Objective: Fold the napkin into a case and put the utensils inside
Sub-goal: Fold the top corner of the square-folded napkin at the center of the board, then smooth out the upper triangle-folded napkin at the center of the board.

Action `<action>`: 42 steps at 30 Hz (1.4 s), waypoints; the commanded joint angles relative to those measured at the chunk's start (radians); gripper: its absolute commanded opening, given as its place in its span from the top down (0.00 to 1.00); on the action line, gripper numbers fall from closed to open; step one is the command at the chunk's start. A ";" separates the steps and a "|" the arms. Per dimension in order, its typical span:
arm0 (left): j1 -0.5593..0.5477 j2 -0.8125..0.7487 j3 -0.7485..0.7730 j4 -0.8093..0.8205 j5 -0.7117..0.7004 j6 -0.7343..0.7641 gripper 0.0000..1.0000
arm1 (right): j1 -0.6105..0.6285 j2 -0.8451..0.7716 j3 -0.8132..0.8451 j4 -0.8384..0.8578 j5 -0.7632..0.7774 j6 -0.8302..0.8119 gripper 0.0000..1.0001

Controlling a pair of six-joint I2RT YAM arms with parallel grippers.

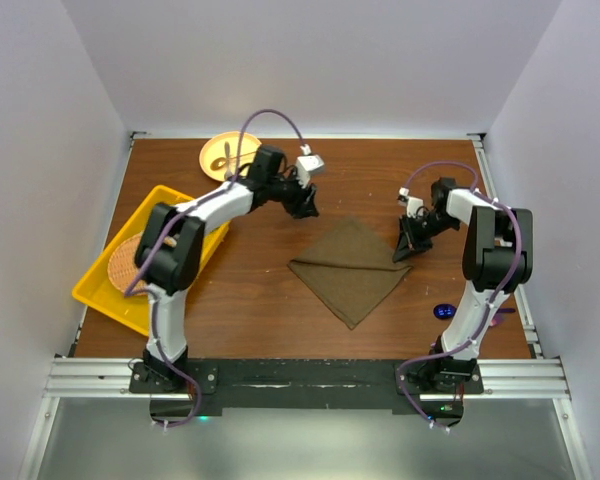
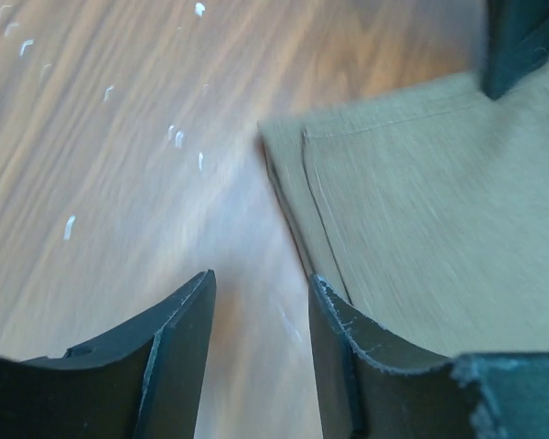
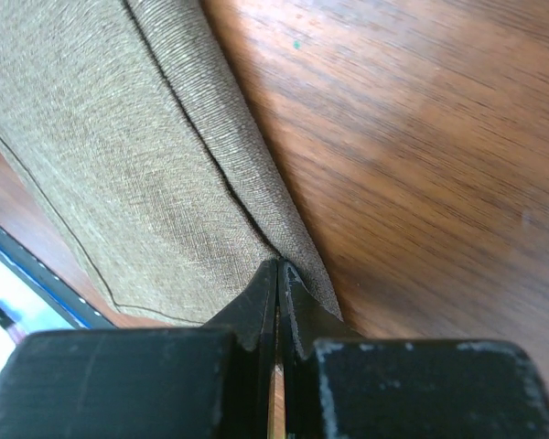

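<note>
Napkin (image 1: 352, 270) corner sits pinched in right gripper (image 3: 277, 267), left gripper (image 2: 261, 285) gaping nearby.

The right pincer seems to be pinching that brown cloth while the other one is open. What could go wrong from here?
1. The right pincer grips the napkin only with its very tips, right at an edge, so the cloth may slip out when pulled.
2. The left pincer stands open beside the napkin's corner and holds nothing. With that side free, a pull could drag the whole fold askew.
</note>
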 commanded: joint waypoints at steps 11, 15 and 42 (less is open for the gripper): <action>-0.005 -0.247 -0.229 -0.096 0.071 0.057 0.52 | 0.028 -0.095 -0.124 0.116 -0.083 0.184 1.00; -0.015 -0.200 -0.184 -0.032 0.095 0.029 0.54 | 0.029 -0.119 -0.116 0.133 -0.100 0.192 1.00; -0.090 -0.151 -0.279 0.261 0.305 -0.340 0.70 | 0.029 -0.136 -0.136 0.203 -0.053 0.254 1.00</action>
